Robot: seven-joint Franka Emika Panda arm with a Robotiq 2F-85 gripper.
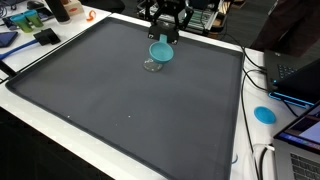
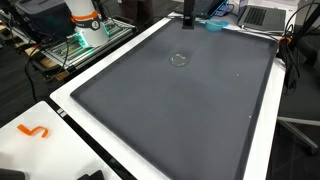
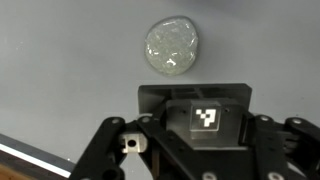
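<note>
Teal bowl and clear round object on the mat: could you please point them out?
teal bowl [image 1: 160, 51], in an exterior view, on its inside.
clear round object [image 3: 172, 47], in the wrist view, on its middle.

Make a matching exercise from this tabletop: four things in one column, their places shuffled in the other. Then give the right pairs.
Things:
1 teal bowl
2 clear lump
3 blue disc
4 orange hook

Places:
A on the white table, alongside a mat edge
B on the dark mat, clear of the gripper
C right under the gripper
D on the white table, off a mat corner

Pairs: 1-C, 2-B, 3-A, 4-D.
</note>
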